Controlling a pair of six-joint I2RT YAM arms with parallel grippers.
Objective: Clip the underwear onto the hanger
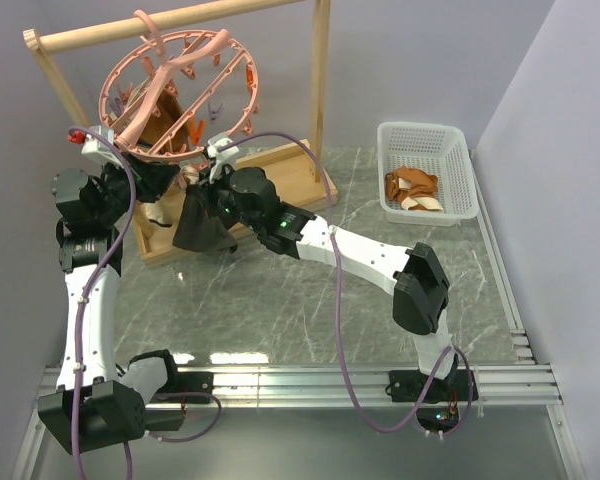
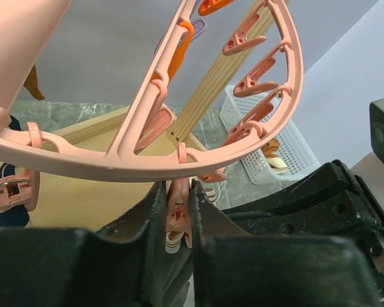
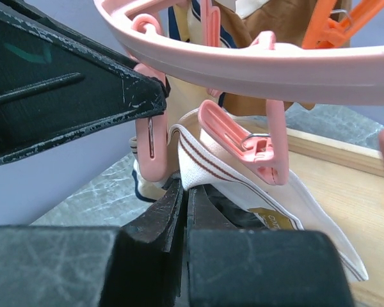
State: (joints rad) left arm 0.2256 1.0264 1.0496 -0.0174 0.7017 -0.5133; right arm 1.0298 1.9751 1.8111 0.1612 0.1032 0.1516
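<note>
The salmon-pink round hanger [image 1: 175, 95] hangs tilted from the wooden rack's bar. My left gripper [image 2: 178, 217] sits just under the hanger ring [image 2: 115, 163], its jaws pressed on both sides of a small pink clip [image 2: 177, 211]. Below that clip a bit of striped pale waistband [image 2: 171, 243] shows. My right gripper [image 3: 184, 192] is shut on the underwear [image 1: 202, 228], pinching the pale waistband [image 3: 230, 176] and holding it up beneath the ring [image 3: 256, 64]. The dark fabric hangs down below it. A pink clip [image 3: 246, 144] lies against the waistband.
The wooden rack [image 1: 180, 20] stands on its flat base [image 1: 280, 170] at the back left. Other garments hang clipped inside the hanger. A white mesh basket [image 1: 460, 170] at the back right holds orange-and-cream garments [image 1: 412, 190].
</note>
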